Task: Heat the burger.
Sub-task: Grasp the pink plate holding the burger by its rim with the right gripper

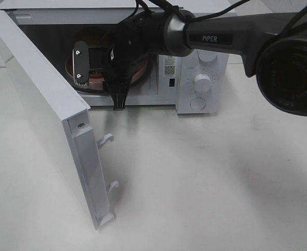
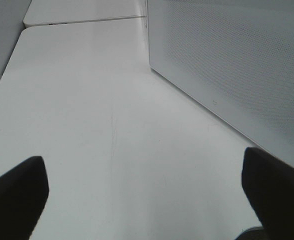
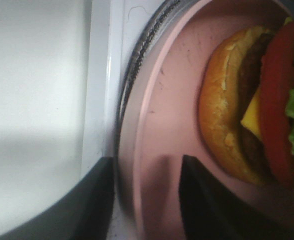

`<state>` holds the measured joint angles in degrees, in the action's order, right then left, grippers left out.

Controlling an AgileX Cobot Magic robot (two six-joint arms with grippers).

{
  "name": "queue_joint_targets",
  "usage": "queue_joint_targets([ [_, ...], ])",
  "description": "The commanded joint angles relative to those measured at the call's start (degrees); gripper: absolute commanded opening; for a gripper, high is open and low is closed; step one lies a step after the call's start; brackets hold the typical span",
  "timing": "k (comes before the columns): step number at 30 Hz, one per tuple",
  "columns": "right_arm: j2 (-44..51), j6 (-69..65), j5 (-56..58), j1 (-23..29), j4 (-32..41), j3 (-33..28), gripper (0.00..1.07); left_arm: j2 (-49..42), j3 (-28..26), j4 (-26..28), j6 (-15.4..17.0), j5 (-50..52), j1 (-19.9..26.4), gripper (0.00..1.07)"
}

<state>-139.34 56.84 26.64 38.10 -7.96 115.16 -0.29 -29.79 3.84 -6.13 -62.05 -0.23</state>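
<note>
Burger (image 3: 259, 105) — on pink plate (image 3: 172, 100) | right end effector (image 3: 147, 200) straddles plate rim — grip unclear | left end effector (image 2: 142, 200) released

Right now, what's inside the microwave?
A pink plate with the burger on it, over a glass turntable. The right gripper straddles the plate's rim. The arm hides the rest of the microwave.

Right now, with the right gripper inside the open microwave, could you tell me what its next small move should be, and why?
Probably close the right gripper on the pink plate rim. Its fingers straddle that rim without pinching it yet, and the burger rides on that plate.
</note>
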Motion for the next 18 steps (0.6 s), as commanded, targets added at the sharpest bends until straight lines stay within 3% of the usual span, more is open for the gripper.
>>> queue_joint_targets([
  [1,-0.11,-0.34,-0.46,-0.11,0.29,0.52,0.17,-1.09,0.17,0.29,0.17,0.80,0.23,0.98],
  [2,-0.11,-0.34,-0.17,-0.11,0.29,0.52,0.04,-1.09,0.17,0.29,0.17,0.80,0.23,0.98],
  [3,-0.11,-0.34,-0.06,-0.06,0.29,0.52,0.00,-1.09,0.17,0.29,0.17,0.80,0.23,0.98],
  [18,0.23,1.38,2.64,0.06,1.38,0.46,0.00,-1.09,0.17,0.29,0.17,0.80,0.23,0.98],
])
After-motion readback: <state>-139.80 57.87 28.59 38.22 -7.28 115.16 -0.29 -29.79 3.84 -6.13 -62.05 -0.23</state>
